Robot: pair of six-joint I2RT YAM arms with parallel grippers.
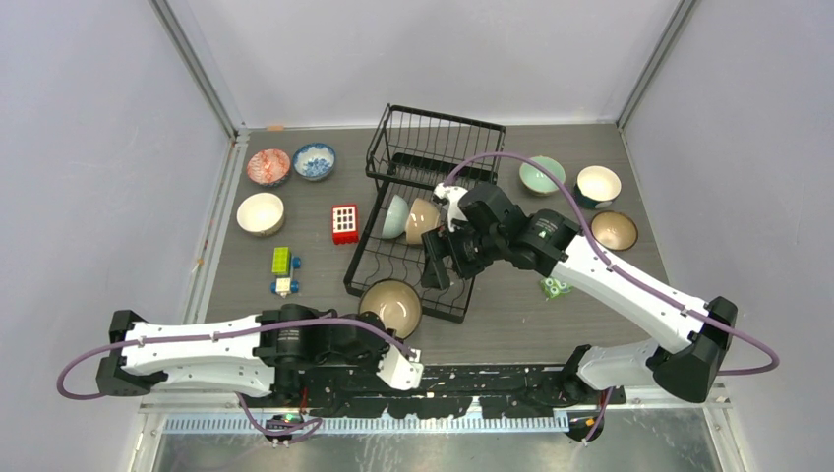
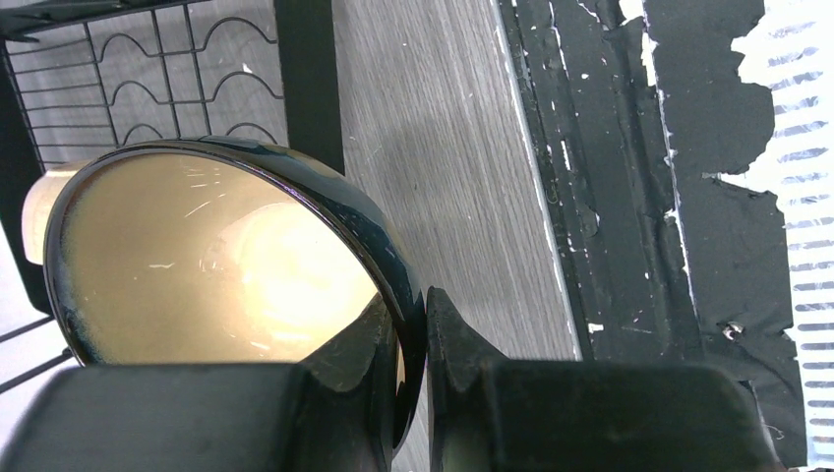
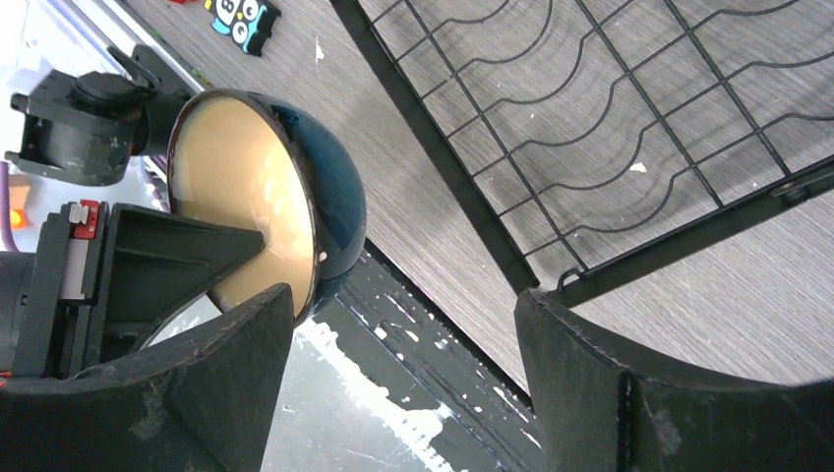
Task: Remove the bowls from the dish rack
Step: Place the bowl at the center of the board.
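Grey tabletop (image 2: 443,147), wrist view alone shows left pincer (image 2: 413,334) pinching bowl (image 2: 216,256)

Top view bright, diffuse even light, only faint soft shadows on table (image 1: 511,305). Left wrist: hot reflections inside dark blue bowl (image 2: 226,256), soft shadow beside it, right edge blown out white. Right wrist sharp, top-left corner overexposed.

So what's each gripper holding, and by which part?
Left gripper pinches the dark blue bowl by its rim, one finger inside, one outside. Right gripper is open, holding nothing.
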